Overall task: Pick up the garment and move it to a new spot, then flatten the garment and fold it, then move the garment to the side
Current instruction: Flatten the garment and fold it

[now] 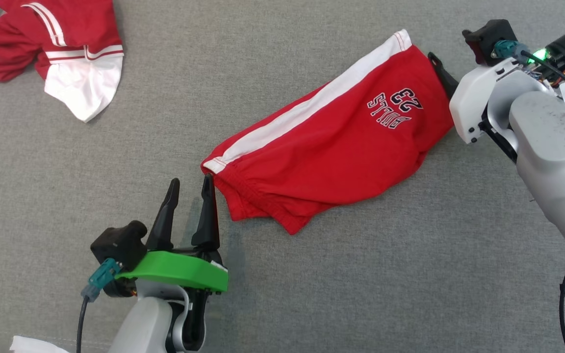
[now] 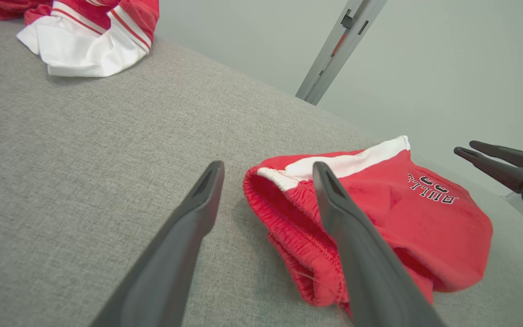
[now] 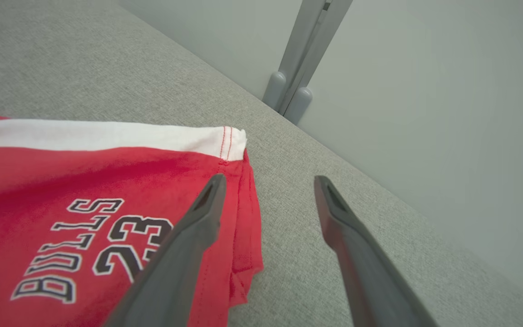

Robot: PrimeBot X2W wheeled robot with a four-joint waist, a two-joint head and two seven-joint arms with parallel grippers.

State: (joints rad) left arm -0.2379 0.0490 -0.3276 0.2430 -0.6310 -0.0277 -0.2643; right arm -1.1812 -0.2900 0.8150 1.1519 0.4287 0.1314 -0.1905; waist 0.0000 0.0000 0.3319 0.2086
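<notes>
The red shorts [image 1: 331,142] with a white side stripe lie diagonally on the grey tabletop [image 1: 57,186], right of centre in the head view, printed side up. The left hand [image 1: 192,179] is spread and empty, one fingertip just beside the waistband corner; the right hand [image 3: 269,179] is likewise spread and empty at the leg-hem end. A second red-and-white garment [image 1: 66,54] lies well apart at the far left.
</notes>
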